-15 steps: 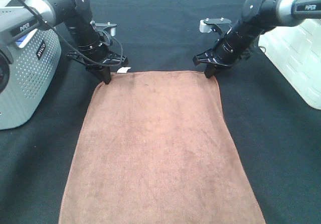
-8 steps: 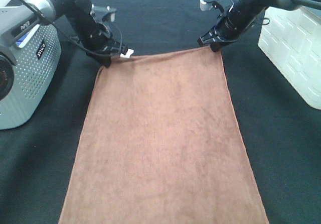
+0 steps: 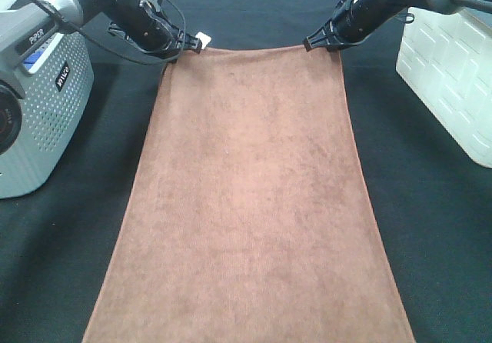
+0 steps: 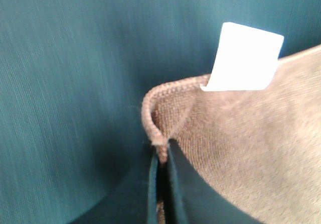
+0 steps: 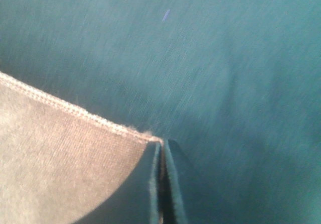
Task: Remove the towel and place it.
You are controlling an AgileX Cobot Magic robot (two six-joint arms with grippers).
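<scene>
The brown towel (image 3: pixel 254 197) lies stretched lengthwise down the middle of the black-covered table, its near end running out of the exterior view. My left gripper (image 3: pixel 172 51) is shut on the far left corner, beside the small white tag (image 3: pixel 203 38). My right gripper (image 3: pixel 332 47) is shut on the far right corner. In the left wrist view the towel (image 4: pixel 251 143) corner is pinched between my left gripper (image 4: pixel 161 156) fingers, with the tag (image 4: pixel 245 57) sticking up. The right wrist view shows the hemmed towel (image 5: pixel 60 153) corner clamped in my right gripper (image 5: pixel 161 148).
A grey perforated box (image 3: pixel 38 104) stands at the left edge. A white panelled container (image 3: pixel 450 74) sits at the right edge. Black cloth (image 3: pixel 69 251) covers the table around the towel.
Both grippers have pulled the towel's far edge away from the camera toward the back of the table, dragging the towel along and stretching it longer.
</scene>
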